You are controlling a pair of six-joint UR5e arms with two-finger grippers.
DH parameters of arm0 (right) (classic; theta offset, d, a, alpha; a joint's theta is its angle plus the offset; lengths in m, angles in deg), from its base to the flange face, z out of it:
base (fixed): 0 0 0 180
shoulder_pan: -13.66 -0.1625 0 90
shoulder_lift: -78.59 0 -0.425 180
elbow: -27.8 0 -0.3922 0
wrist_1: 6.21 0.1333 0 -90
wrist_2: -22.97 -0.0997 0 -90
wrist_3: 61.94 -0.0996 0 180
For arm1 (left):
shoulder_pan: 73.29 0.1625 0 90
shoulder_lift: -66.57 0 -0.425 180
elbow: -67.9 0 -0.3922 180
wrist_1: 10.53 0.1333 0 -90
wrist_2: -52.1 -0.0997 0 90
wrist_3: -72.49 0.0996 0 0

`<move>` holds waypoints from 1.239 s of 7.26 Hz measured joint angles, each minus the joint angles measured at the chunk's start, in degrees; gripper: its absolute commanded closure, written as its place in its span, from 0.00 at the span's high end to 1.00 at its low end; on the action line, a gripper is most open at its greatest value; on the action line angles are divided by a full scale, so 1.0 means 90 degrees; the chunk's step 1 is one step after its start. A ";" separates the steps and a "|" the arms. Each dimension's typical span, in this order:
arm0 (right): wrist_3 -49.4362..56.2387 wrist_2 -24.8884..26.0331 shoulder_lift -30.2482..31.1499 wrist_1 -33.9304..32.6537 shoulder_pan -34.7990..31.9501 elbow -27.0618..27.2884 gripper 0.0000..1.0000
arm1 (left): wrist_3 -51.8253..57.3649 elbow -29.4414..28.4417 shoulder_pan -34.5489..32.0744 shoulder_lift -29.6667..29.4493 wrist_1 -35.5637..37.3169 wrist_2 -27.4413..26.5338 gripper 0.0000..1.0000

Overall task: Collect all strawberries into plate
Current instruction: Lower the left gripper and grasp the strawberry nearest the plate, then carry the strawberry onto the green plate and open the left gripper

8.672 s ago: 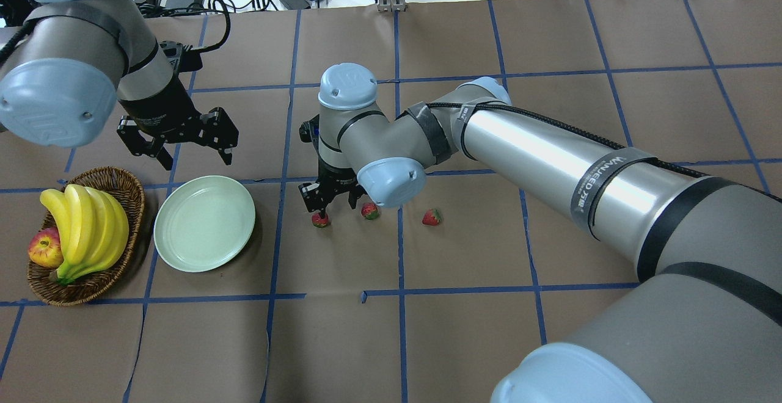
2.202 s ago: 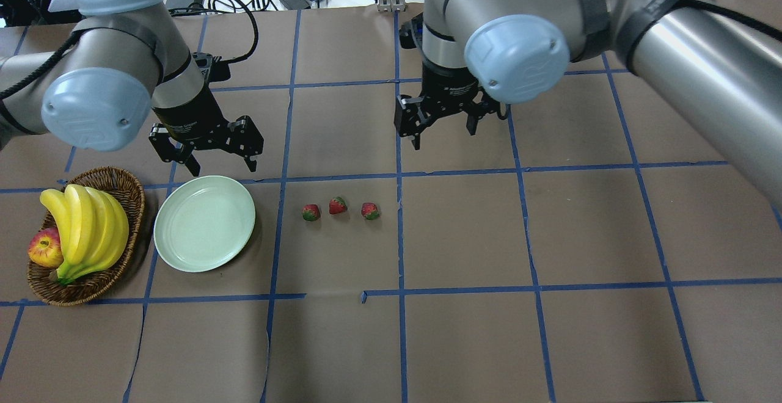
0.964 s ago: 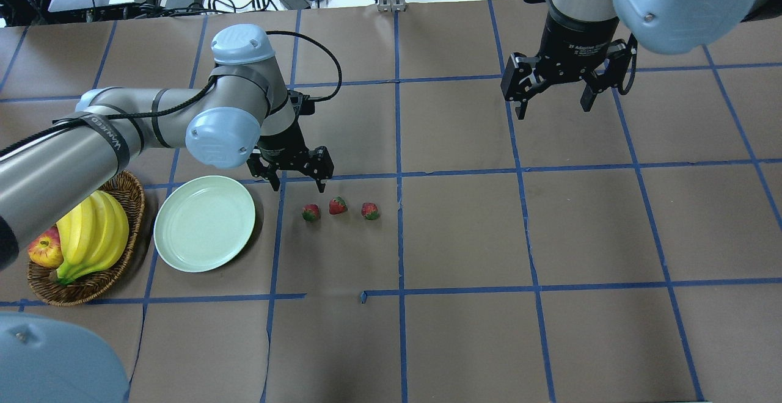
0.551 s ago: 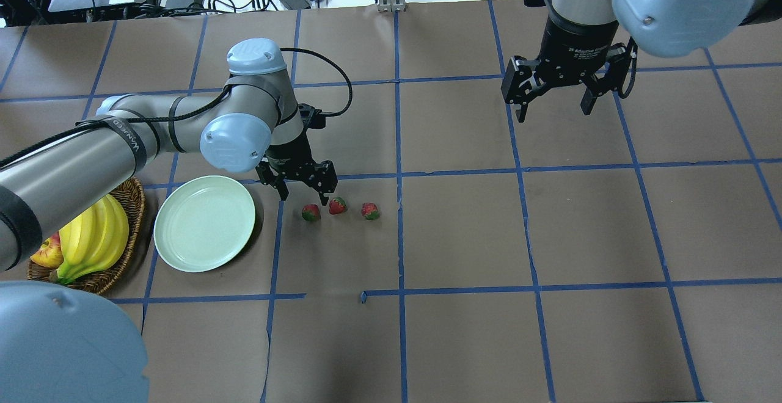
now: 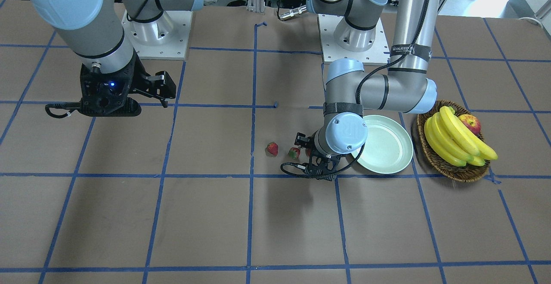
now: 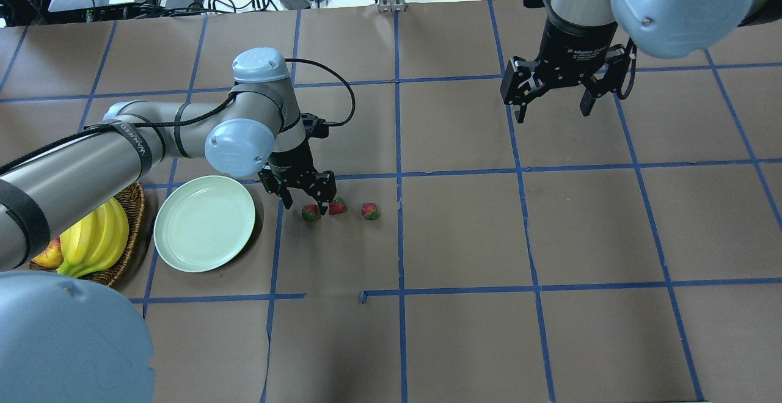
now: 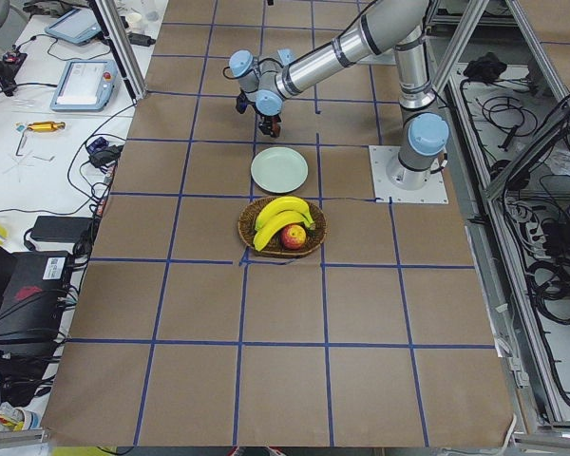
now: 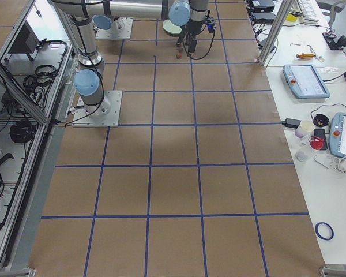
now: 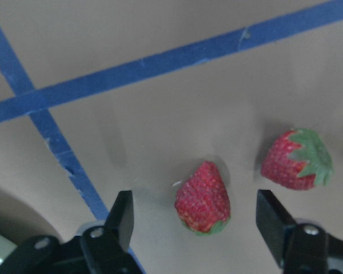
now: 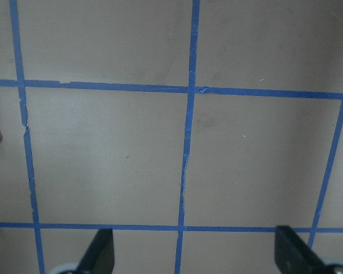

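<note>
Brown-papered surface (image 6: pixel 464 238), blue tape grid: three strawberries (image 6: pixel 337 207) in a row beside the plate (image 6: pixel 204 223).
Left tool (image 6: pixel 304 198) wide, low over the surface, the strawberry nearest the plate (image 6: pixel 311 212) between its fingers (image 9: pixel 123 214), touching neither. Right tool (image 6: pixel 553 110) wide too, raised, well apart from them.

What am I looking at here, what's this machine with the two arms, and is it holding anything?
Two robot arms stand at a paper-covered table. The pictures show one moment from above, from the front, from both table ends, and from a camera on each wrist. On the table lie three strawberries, a green plate, and a basket with bananas and an apple. The left gripper is open, low over the strawberry nearest the plate; nothing is held. The right gripper hangs open, empty, away from them.
</note>
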 measured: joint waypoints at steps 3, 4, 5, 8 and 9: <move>0.0005 0.0004 0.0000 -0.0016 -0.0001 -0.0001 1.00 | -0.0058 0.0025 -0.0014 0.0017 -0.0005 -0.0005 0.00; 0.0007 0.0002 0.0000 -0.0017 -0.0001 -0.0003 1.00 | -0.0049 -0.0014 -0.0009 0.0107 -0.0070 -0.0058 0.00; 0.0006 0.0001 0.0000 -0.0017 -0.0001 -0.0002 1.00 | -0.0013 -0.0168 0.0015 0.0247 -0.0293 -0.0202 0.00; 0.0013 -0.0007 -0.0005 -0.0026 0.0006 0.0000 1.00 | 0.0834 -0.0916 0.0630 0.0593 -0.1660 -0.1060 0.00; 0.0026 -0.0010 -0.0008 -0.0032 0.0004 0.0000 1.00 | 0.1350 -0.0866 0.1074 0.0615 -0.1827 -0.1413 0.00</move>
